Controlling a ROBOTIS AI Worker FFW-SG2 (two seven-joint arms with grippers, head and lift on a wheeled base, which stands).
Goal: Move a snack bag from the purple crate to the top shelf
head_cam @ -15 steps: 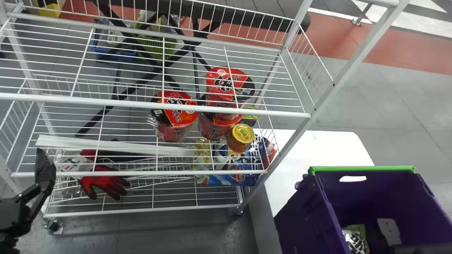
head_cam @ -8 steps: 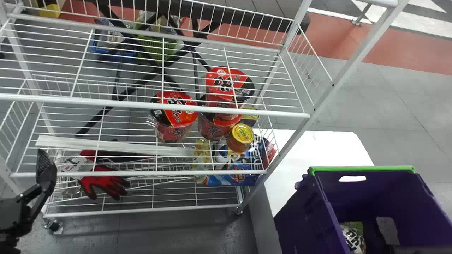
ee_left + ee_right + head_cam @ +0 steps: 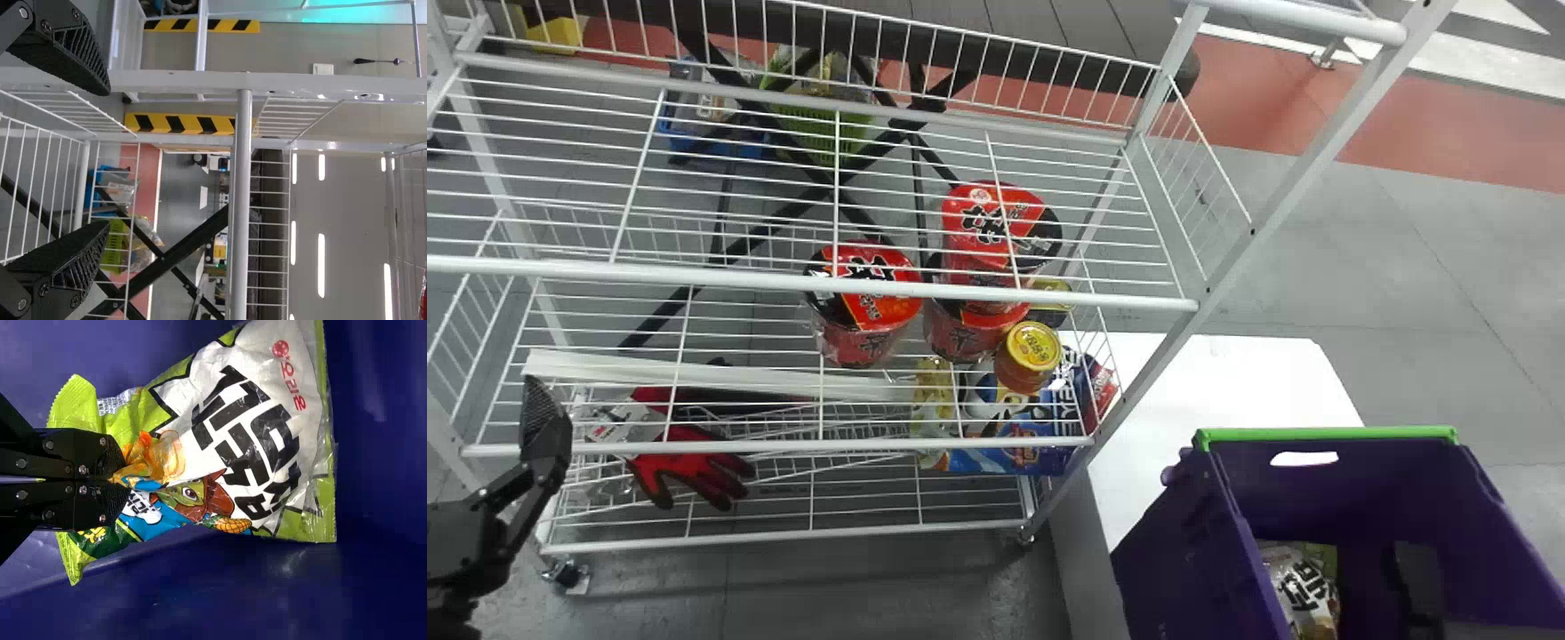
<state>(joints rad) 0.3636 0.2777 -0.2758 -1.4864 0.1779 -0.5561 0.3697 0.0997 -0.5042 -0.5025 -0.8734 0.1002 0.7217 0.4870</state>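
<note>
- Since the earlier frames the bag [image 3: 1303,587] has come further into sight beside the left wall of the crate [image 3: 1325,433], a shift that suggests it is being lifted. The whole head view has slipped a little too, rack [image 3: 960,293] and crate together.
- The right pincer [image 3: 123,473] is pressed together on a gathered pinch of the bag's printed front, a little in from one crimped end.
- The bag is within the crate's walls, at the counter [image 3: 1209,382]; I cannot tell how far its underside is off the bottom.
- It should handle light and soft: a puffed, glossy pouch that gives under the grip, with film likely to slide and a brittle snack inside likely to crumble. The loose film near a crimped end is the sensible hold, as here; squeezing the plump middle could crush the contents.
- Its long axis runs roughly on from the fingers, a bit aslant. The gripped end lies by the wrist; the wide far end points away and will probably swing, so it needs room over the crate's rim and the shelf edge.
- The left pincer [image 3: 107,159] waits spread at the rack's left side, holding nothing.
</note>
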